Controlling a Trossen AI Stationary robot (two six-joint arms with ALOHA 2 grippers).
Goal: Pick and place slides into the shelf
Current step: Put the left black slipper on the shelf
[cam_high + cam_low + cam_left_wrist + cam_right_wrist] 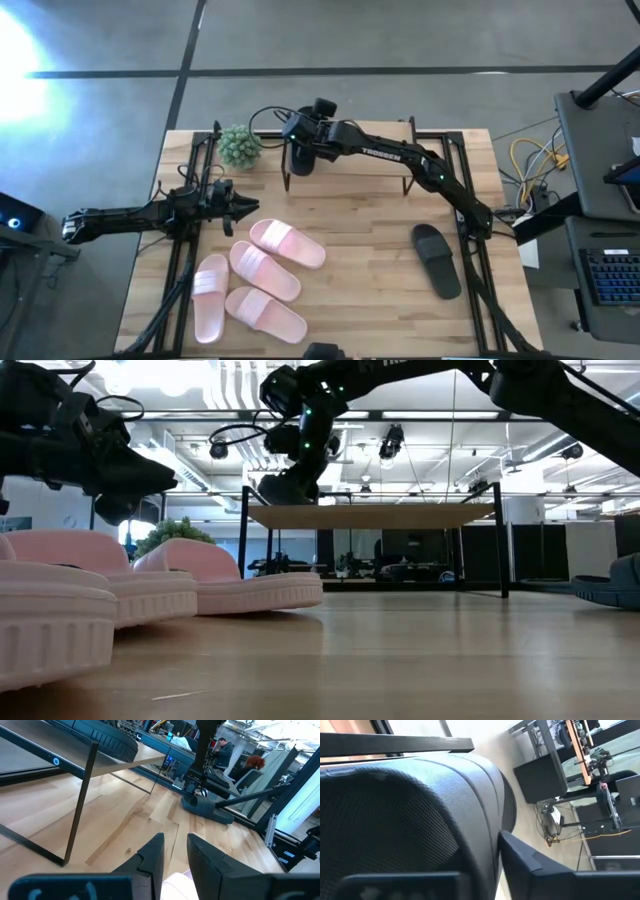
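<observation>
The shelf [360, 165] stands at the table's far middle. My right gripper [303, 140] reaches over its left end and is shut on a black slide [300, 160], which sits on the top plank [370, 515]. A second black slide [437, 260] lies sole down at the table's near right. Several pale pink slides [287, 243] lie sole down at the near left. My left gripper [243, 210] hovers open just beyond them, with nothing between its fingers [150, 857]. My right gripper has the black slide by its wide strap [470, 820]. The strap's edge lies against one finger [530, 865], and the strap hides the other finger. The fingers slant down from the table's right. The slide's sole [285, 488] sits on the left end of the shelf's top.
A small green plant [240, 145] stands left of the shelf, close to the held slide. Black frame rails [190, 200] run along the table's left and right sides. Bare wood lies between the pink slides and the black slide.
</observation>
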